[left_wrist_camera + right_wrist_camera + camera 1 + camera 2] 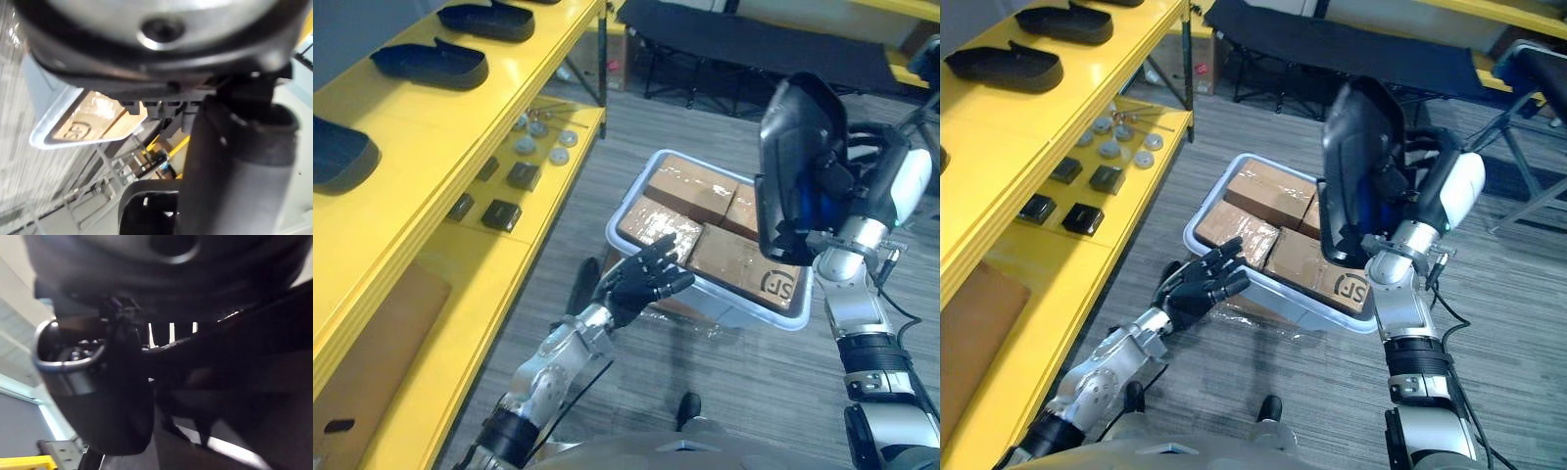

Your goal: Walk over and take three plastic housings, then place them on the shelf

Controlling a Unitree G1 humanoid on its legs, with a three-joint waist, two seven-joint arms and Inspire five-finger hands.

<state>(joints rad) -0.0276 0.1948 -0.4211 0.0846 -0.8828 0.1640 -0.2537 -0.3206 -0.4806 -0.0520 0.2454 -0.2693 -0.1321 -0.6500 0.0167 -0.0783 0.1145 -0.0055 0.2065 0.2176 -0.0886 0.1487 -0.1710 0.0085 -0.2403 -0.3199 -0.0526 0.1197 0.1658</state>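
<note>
shelf (411, 117): yellow, along the robot's left side; top board and lower board in view
shelved housings (431, 64): 3 black ones in a row along the top board, near its front edge; maybe a 4th, cut off at the far end
small black parts (499, 213): 4, on the lower board
grey discs (524, 145): about 5, lower board, just past the parts
left hand (646, 274): empty, fingers straight and spread, hovering at the near-left corner of the bin
bin (744, 311): 1, pale, on the floor ahead
cardboard boxes (690, 186): 4 by my count, packed inside the bin
held housing (798, 147): 1, black, raised over the bin's right end, long axis close to vertical
right hand (842, 191): behind the held housing, fingers clamped on its lower part
key relation: the shelf lies well to the left of the held housing; the left hand is nearer but empty, so the right arm likely has to pass the housing across to it
</note>
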